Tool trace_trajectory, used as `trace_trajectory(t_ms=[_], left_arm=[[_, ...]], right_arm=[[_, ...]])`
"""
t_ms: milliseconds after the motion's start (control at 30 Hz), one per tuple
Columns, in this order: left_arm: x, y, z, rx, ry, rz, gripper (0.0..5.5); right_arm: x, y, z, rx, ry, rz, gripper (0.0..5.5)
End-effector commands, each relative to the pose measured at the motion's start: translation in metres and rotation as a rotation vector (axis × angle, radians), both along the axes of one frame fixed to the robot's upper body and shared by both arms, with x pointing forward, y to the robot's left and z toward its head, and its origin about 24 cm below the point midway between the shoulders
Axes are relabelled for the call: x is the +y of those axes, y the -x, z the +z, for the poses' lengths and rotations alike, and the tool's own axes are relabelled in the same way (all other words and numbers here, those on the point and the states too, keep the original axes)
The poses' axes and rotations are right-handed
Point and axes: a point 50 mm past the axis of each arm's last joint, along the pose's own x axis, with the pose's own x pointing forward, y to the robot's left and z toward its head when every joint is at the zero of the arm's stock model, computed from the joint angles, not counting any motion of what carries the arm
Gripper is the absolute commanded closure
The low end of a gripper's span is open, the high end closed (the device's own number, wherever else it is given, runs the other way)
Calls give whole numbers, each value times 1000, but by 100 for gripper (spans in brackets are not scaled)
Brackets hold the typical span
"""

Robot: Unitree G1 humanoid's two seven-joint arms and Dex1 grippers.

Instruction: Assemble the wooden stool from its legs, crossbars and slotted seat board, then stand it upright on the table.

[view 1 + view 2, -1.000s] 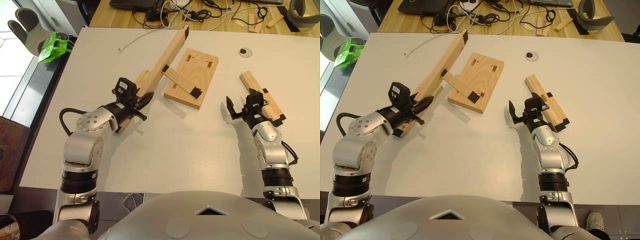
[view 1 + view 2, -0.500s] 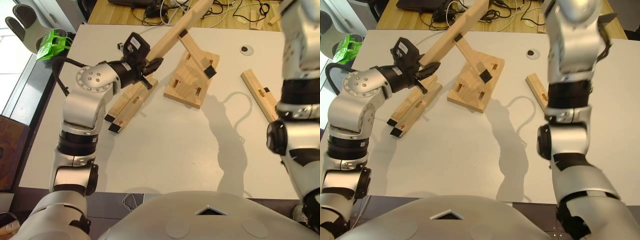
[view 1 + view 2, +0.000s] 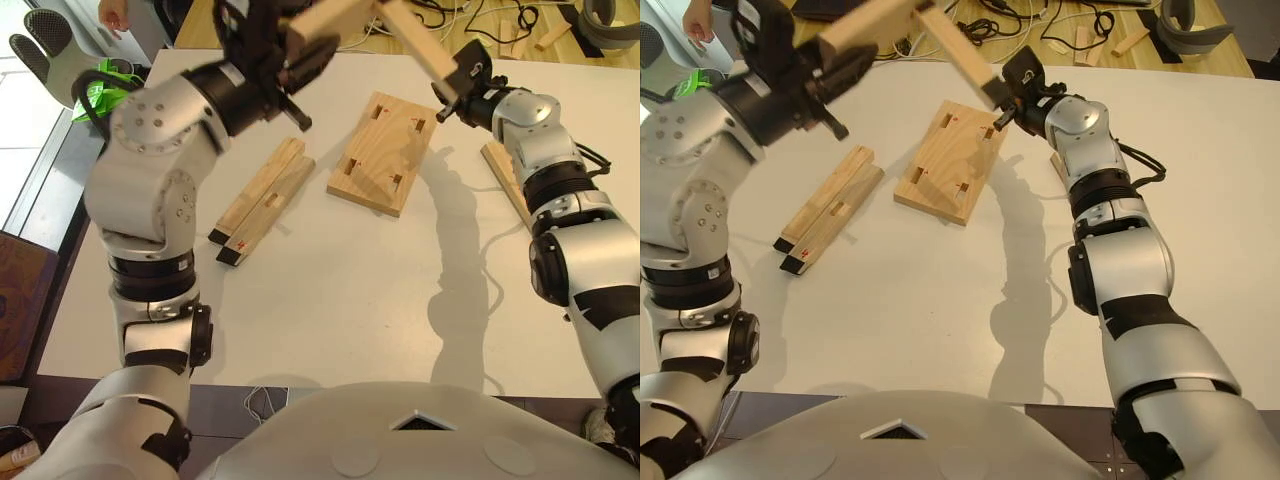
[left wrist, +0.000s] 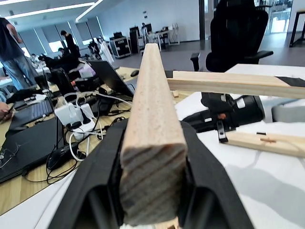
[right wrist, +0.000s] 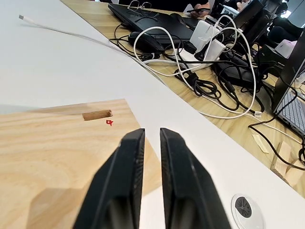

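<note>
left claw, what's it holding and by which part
The left claw clamps the wooden leg near one end, a finger on each side face; a crossbar juts from the leg farther along. The right claw holds nothing.

Both head views look forward and steeply down from above the arms onto the white bench [image 3: 330,300]. The right eye sits just aside of the left, so they share nearly everything: the flat pale wooden seat board [image 3: 385,155] with four slots, the two pale wooden legs [image 3: 262,198] lying at the left, and the cluttered wooden desk [image 3: 1215,55] at the far edge. The left wrist view sights very closely along the pale wooden bar [image 4: 155,86] clamped in the left tool [image 4: 152,143], toward that desk. The right wrist view looks low past the right tool [image 5: 150,136] across the seat board's corner, apparently also toward the desk's tangled cables [image 5: 200,81].
</note>
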Motion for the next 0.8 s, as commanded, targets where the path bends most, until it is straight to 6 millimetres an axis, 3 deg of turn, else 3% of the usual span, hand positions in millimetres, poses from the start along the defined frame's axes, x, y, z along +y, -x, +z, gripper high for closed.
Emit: trace_trajectory(t_ms=[33, 67, 133, 233, 267, 367, 467, 633, 733, 800], left_arm=[[-5, 0, 7, 13, 37, -25, 448], [-6, 1, 5, 20, 23, -29, 448], [-2, 0, -6, 50, -32, 0, 448], [9, -1, -23, 86, -125, 42, 448], [11, 0, -27, 93, -143, 47, 448], [10, 0, -32, 100, -168, 50, 448], [0, 7, -27, 74, -139, -36, 448], [-17, 23, -3, -25, -38, -217, 448], [-17, 23, 4, -41, 5, -219, 448], [-15, 20, 7, -47, 33, -193, 448]], right_arm=[[1, 0, 3, -46, -49, -16, 550], [1, -1, 7, -67, -69, -16, 550], [3, -6, 42, -194, -175, 2, 550], [3, -4, 121, -441, -351, 65, 550], [3, -1, 139, -493, -382, 83, 550], [10, 6, 164, -543, -396, 142, 550], [16, 1, 152, -494, -387, 135, 550], [19, -8, 75, -229, -256, 118, 550], [20, -4, 42, -149, -221, 117, 550], [23, -2, 33, -132, -219, 128, 550]])
